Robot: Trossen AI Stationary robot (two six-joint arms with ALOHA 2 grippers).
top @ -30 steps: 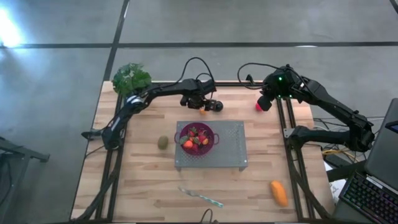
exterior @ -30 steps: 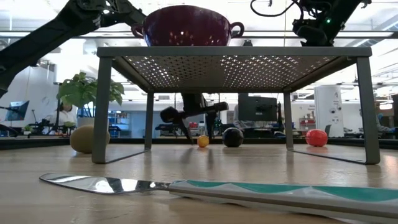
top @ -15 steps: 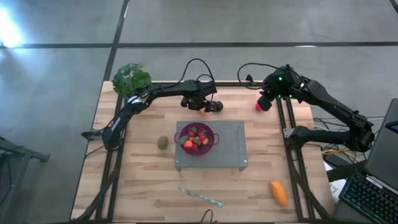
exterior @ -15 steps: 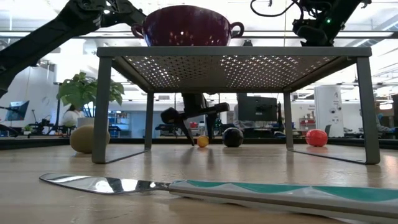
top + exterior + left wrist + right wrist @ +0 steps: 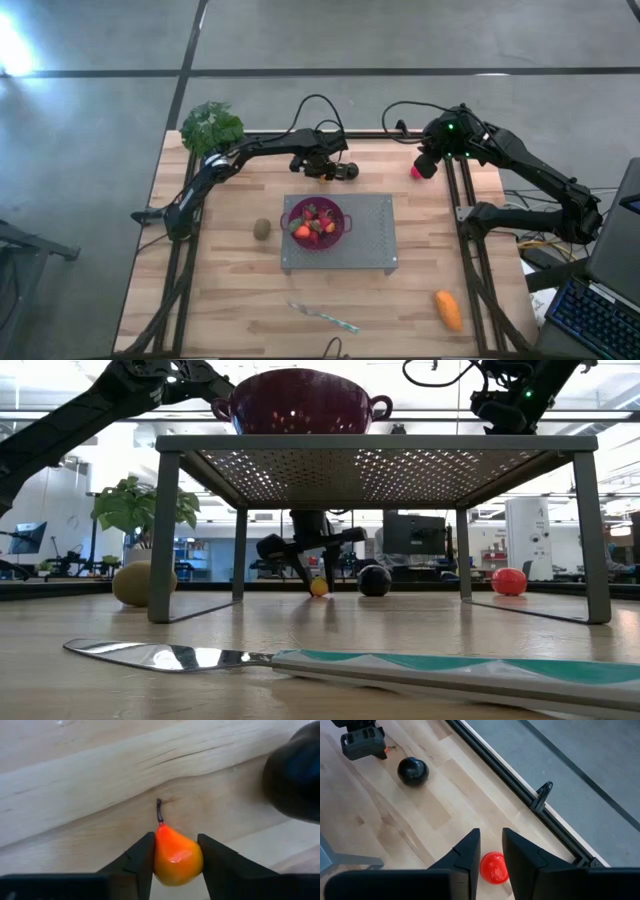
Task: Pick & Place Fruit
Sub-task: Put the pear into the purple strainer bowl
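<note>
My left gripper (image 5: 324, 172) is down at the table near its far edge, shut on a small orange pear-shaped fruit (image 5: 176, 856), which also shows in the low view (image 5: 318, 587). A dark plum (image 5: 349, 171) rests on the table beside it. My right gripper (image 5: 427, 163) hangs nearly shut, raised above the pink-red ball (image 5: 494, 868), which lies on the wood by the far right edge. An olive-green kiwi (image 5: 262, 229) sits left of the rack. The oblong orange fruit (image 5: 449, 310) lies near the right front. Strawberries (image 5: 312, 228) fill the purple colander. My left gripper pinches the small orange fruit by its round lower body (image 5: 165, 862), one finger on each side, coming from above and pointing down. The stem (image 5: 159, 811) sticks out ahead of the fingers. In the low view the fruit's underside is on the table.
The purple colander (image 5: 290, 212) stands on a perforated metal rack (image 5: 370, 240) at mid-table. A slim knife (image 5: 322, 318) lies near the front edge. A leafy plant (image 5: 211, 126) sits at the far left corner. Metal rails (image 5: 465, 200) run along the right side.
My left gripper has moved a little toward the table's far left, onto the small orange fruit. The fruit has slid slightly along the table with it, away from the plum. The right arm has kept still.
</note>
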